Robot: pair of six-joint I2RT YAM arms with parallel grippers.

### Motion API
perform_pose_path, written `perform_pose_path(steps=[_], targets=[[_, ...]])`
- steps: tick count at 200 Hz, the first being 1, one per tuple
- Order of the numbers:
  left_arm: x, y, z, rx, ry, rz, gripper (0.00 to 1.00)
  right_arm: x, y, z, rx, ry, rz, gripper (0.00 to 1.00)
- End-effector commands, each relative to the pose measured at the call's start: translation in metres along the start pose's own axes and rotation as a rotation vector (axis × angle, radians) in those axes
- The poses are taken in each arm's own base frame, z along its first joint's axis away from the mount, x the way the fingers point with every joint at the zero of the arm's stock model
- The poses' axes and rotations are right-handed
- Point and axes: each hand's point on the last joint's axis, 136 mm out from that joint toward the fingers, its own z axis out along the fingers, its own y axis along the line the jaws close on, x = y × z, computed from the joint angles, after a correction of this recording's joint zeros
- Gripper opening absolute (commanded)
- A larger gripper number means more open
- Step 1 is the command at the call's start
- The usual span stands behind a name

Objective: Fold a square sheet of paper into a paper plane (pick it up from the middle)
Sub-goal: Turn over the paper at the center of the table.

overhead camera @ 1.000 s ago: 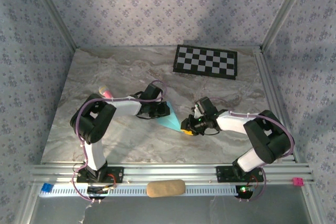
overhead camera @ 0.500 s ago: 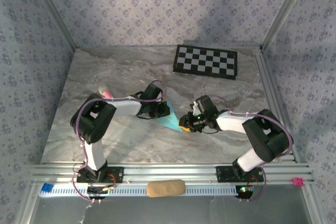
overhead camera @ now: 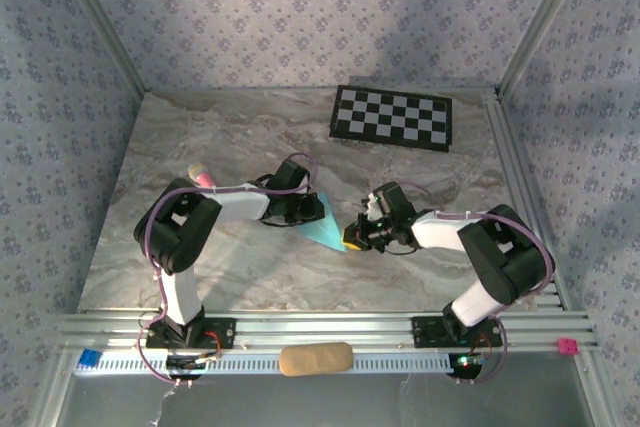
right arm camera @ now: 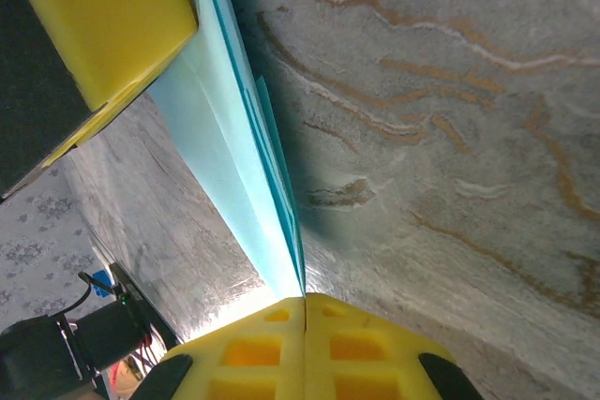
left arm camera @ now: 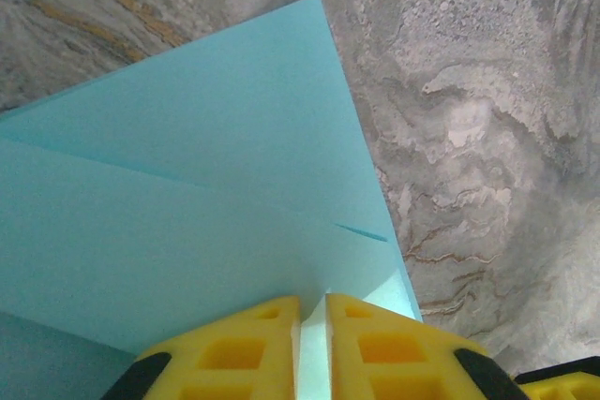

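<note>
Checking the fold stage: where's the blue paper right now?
Top view: the folded blue paper is mid-table, between the left gripper and the right gripper, with only the right one shut on its tip.

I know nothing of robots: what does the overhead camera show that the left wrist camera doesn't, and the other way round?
Overhead: the left arm and right arm, the checkerboard mat at the back, a pink marker pen, and the right gripper shut at the near tip of the light blue sheet of paper.
Left wrist: close detail of the paper's layered folds, with the left gripper's yellow fingers slightly apart over it.
Shared: the folded blue paper, the marble table, and the left gripper on the paper.
</note>
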Motion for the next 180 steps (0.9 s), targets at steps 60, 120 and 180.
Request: perform_pose_path(steps=[60, 120, 180], targets=[[-0.028, -0.048, -0.071, 0.085, -0.19, 0.081, 0.42, -0.008, 0.006, -0.046, 0.117, -0.093, -0.18, 0.0], [-0.034, -0.041, -0.12, 0.054, -0.365, 0.089, 0.48, -0.024, 0.018, -0.093, 0.267, -0.252, -0.347, 0.0], [-0.016, -0.02, -0.147, 0.054, -0.4, 0.095, 0.51, -0.027, 0.021, -0.113, 0.396, -0.327, -0.365, 0.0]])
